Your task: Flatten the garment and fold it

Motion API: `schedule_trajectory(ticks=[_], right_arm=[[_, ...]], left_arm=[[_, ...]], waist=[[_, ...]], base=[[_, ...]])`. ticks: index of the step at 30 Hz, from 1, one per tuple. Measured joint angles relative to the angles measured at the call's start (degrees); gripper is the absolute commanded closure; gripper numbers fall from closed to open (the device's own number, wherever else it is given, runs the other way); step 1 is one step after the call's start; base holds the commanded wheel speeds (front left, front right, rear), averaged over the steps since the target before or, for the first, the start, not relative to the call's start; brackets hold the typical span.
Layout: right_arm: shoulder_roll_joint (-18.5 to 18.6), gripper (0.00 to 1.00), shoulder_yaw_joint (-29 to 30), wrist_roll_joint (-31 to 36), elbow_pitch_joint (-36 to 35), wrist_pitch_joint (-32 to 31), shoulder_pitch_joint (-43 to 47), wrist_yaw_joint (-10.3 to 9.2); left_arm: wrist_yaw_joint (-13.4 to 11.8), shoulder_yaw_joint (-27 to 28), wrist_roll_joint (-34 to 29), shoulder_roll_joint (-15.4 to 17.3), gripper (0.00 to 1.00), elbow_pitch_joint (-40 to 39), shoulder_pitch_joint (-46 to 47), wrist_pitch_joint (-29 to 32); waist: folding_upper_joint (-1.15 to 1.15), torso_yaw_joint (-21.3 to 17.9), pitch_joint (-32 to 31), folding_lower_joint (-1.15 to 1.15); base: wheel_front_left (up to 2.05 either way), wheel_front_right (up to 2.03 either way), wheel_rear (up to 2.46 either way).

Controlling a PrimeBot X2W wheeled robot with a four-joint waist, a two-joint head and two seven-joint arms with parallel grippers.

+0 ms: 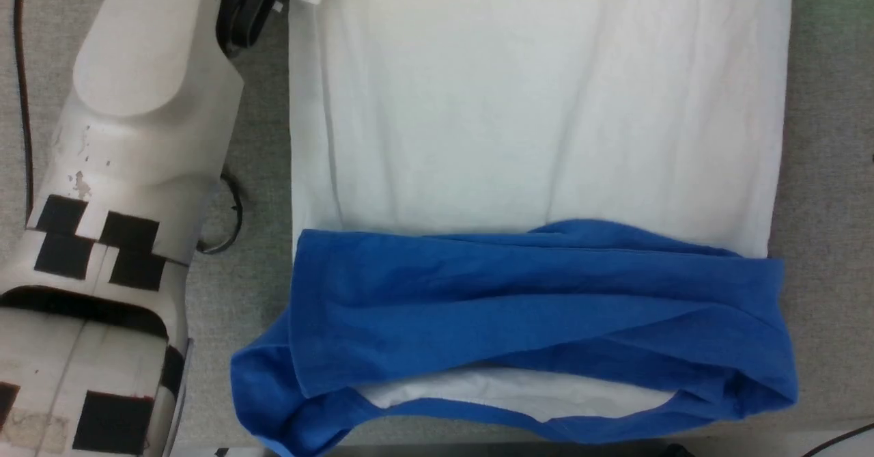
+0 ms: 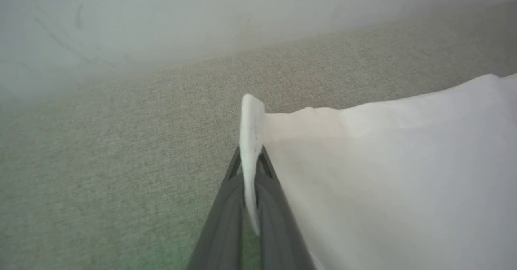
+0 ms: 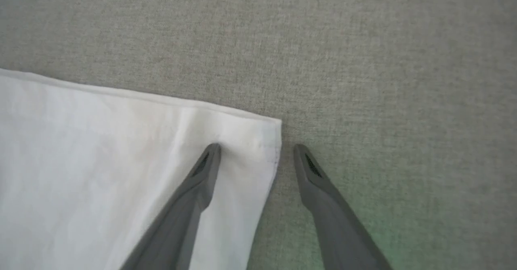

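The garment [image 1: 539, 115] lies spread on the grey fabric surface, white body stretching away from me, blue sleeves [image 1: 539, 293] folded across its near part, blue neck trim at the near edge. In the left wrist view my left gripper [image 2: 250, 157] is shut on the garment's white hem corner [image 2: 251, 120], which stands pinched between the dark fingers. The right wrist view shows my right gripper [image 3: 256, 149] open, straddling the other hem corner [image 3: 258, 141]: one finger over the white cloth, the other over the bare surface.
My pale left forearm [image 1: 136, 102] with black markings runs along the left side of the head view, with a dark cable [image 1: 225, 218] beside it. Grey fabric surface [image 1: 826, 170] borders the garment on both sides. A pale wall [image 2: 161, 19] rises beyond the surface in the left wrist view.
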State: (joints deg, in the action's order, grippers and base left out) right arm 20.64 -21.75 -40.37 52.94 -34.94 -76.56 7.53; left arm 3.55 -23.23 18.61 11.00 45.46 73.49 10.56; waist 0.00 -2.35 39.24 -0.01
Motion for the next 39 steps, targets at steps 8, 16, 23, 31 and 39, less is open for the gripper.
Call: schedule_trajectory(ticks=[8,16,23,31,39], right_arm=[[0.99,1.00,-3.94,-1.54,1.24,-3.02,-1.03,0.00],[2.15,1.00,-7.56,-2.10,-0.40,7.17,2.05,0.01],[4.10,1.00,-6.91,-0.45,0.80,22.30,0.23,0.09],[4.08,1.00,-9.36,-0.65,-0.14,31.43,1.10,0.09],[6.77,1.00,-14.70,-3.68,-10.37,37.90,17.29,0.08]], left_arm=[[1.26,-0.59,1.20,-0.12,1.00,2.80,0.06,-1.87],[1.54,-0.67,1.83,0.24,1.00,5.60,0.09,-5.90],[1.52,-0.18,2.08,0.87,1.00,7.05,1.36,-11.83],[1.52,1.59,4.35,1.23,1.00,6.98,-0.10,-17.39],[1.14,4.14,9.03,1.48,1.00,-0.15,-18.74,-22.20]], waist=[[0.00,0.01,-0.62,0.00],[0.00,-0.50,-3.43,0.02],[0.00,-1.04,-7.67,0.02],[0.00,-1.75,-13.31,0.01],[0.00,-2.15,-19.76,0.00]], base=[[0.00,0.00,0.00],[0.00,0.00,0.00],[0.00,0.00,0.00],[0.00,0.00,0.00],[0.00,0.00,0.00]])
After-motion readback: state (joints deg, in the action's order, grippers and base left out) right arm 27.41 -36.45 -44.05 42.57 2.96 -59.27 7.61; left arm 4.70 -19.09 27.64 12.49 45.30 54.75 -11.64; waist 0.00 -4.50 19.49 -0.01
